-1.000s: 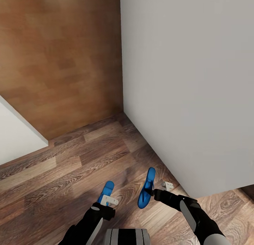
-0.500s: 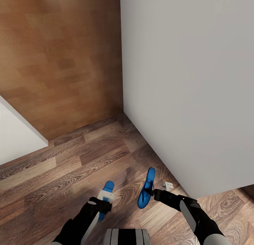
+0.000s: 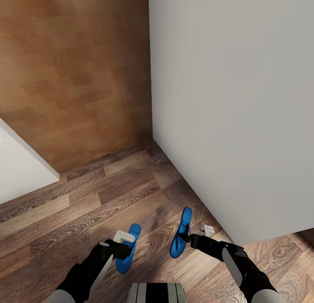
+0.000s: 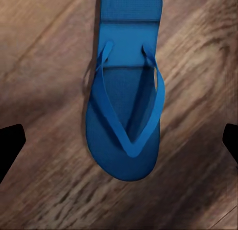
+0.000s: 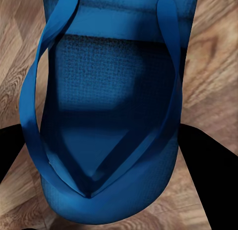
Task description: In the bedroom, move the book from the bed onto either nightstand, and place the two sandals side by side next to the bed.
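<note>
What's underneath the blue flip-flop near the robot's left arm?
Wood-plank floor shows all around the left sandal, which seems to lie flat on it, straps up. The patch beneath its sole is covered. The left gripper hangs above, jaws wide apart.

Both arms are sheathed in glossy black casing with rounded joint segments, each forearm carrying a long pale grey-white panel along its upper side. The left arm [image 3: 87, 272] ends in a black wrist block topped by a small off-white bracket with dark screw holes. The right arm [image 3: 237, 261] tapers to a slim black wrist, with a matching off-white bracket beside it. Between the arms sits the trunk [image 3: 158, 293], a rounded grey metallic block with a dark central stripe. In the wrist views the fingers [image 4: 10, 145] appear as flat, matte black, featureless shapes.
</note>
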